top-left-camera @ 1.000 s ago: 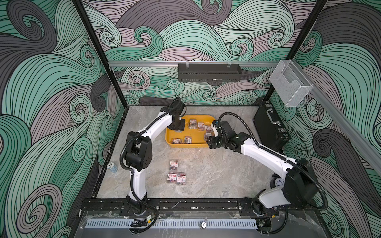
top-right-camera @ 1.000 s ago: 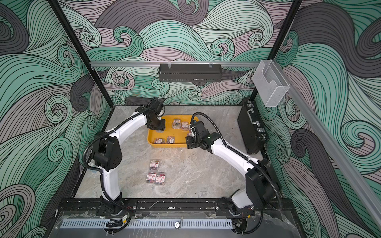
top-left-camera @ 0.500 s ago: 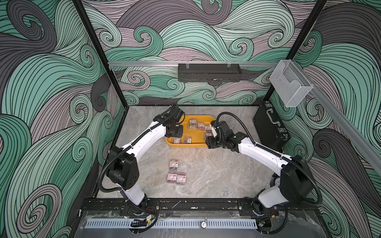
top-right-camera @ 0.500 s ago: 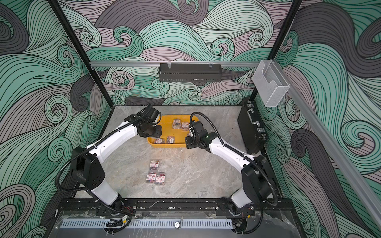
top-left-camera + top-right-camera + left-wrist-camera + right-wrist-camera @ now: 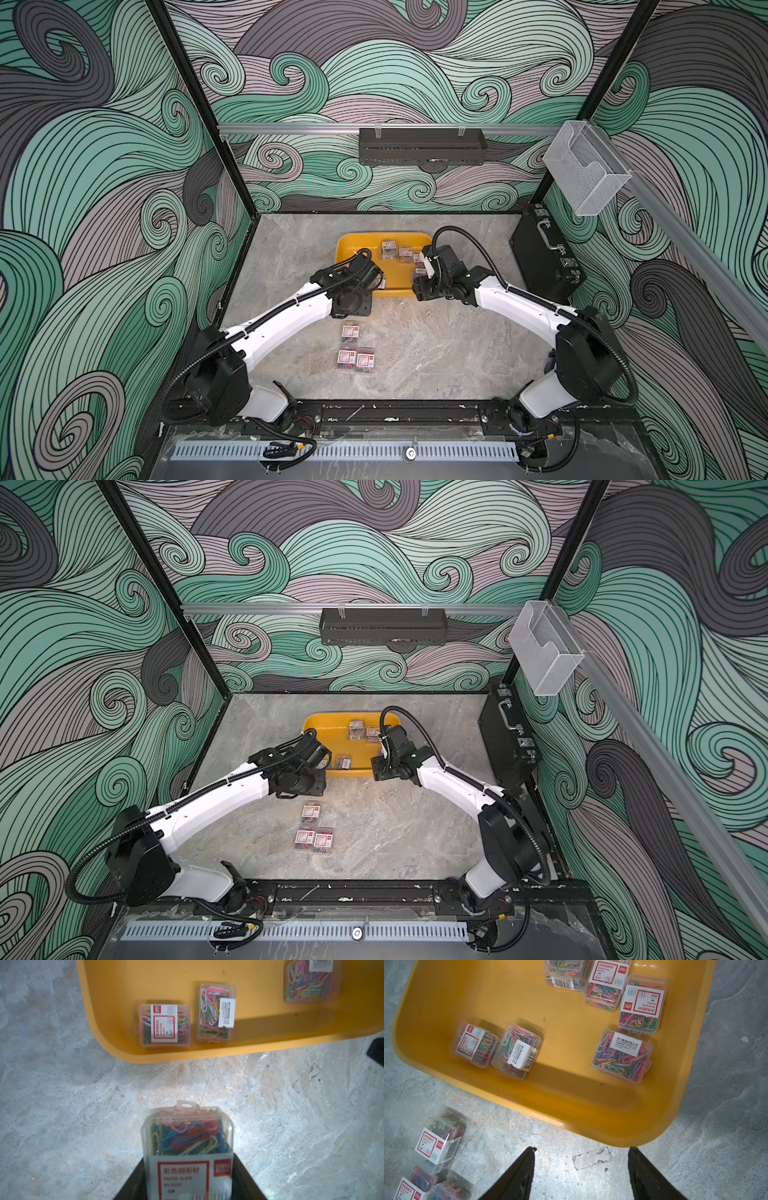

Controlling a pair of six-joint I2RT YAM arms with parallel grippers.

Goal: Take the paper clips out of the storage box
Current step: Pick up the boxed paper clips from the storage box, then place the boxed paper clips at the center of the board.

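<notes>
Left wrist: left gripper [image 5: 189,1157] grips paper-clip box [image 5: 187,1132]; right gripper [image 5: 581,1150] gapes empty; three others [image 5: 620,1055] in view ahead in storage box [image 5: 591,1109].

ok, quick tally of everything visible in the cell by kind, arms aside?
paper clip boxes: 11 (7 in the yellow tray, 3 on the table, 1 in the left hand)
yellow tray: 1
black briefcase: 1
clear wall bin: 1
black wall rack: 1
Total: 15
</notes>
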